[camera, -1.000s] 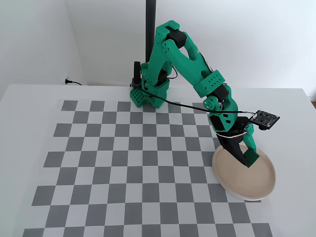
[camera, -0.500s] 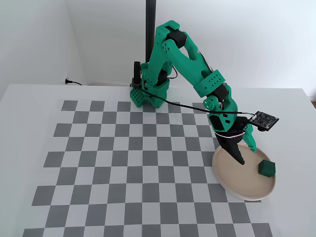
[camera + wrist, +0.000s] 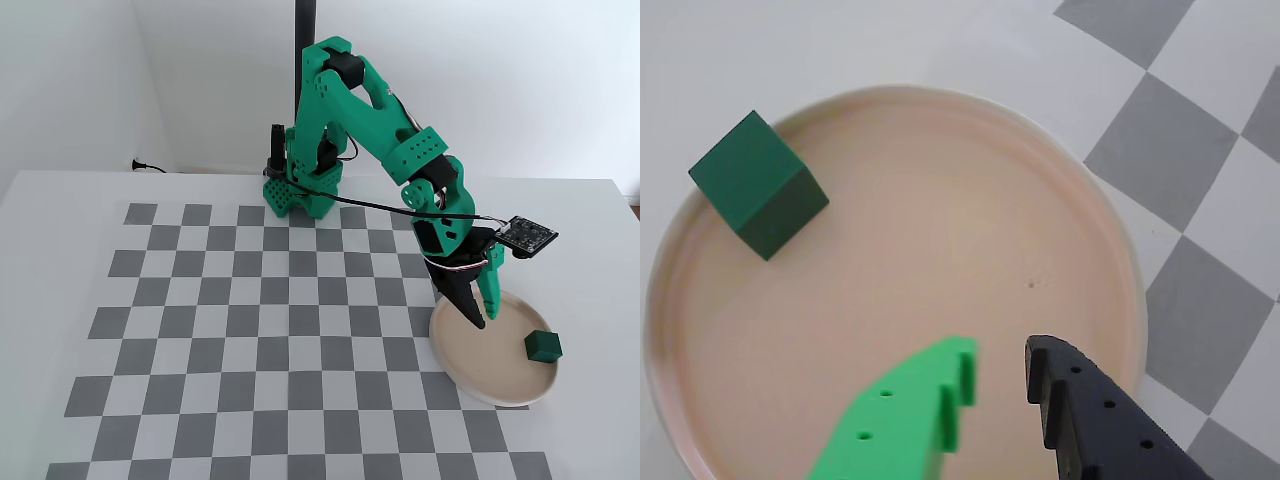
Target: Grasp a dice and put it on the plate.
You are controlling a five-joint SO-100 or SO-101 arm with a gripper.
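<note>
A white table (image 3: 60,250) stands against a plain white wall, and a grey-and-white checkerboard mat (image 3: 250,330) covers most of its top. The bright green arm (image 3: 370,110) rises from its base at the far edge of the mat and bends down toward the table's right side. Its plastic parts look matte and layered, with small round holes along the links, and a small circuit board (image 3: 527,235) sticks out beside the wrist.

The plate (image 3: 470,375) lies at the mat's right edge, toward the near right corner of the table, partly off the checkers. It is round, shallow and smooth, pale beige-pink with a lighter raised rim.

The gripper (image 3: 998,372) hangs over the plate's inner area, one finger bright green and the other black, both with stepped, toothed inner edges. A narrow gap separates the tips, and nothing is held between them.

The dice (image 3: 758,186) is a plain dark green cube with sharp edges, a matte finish and no visible pips. It rests on the plate close to the rim, on the right side in the fixed view (image 3: 543,346), well apart from the gripper.
</note>
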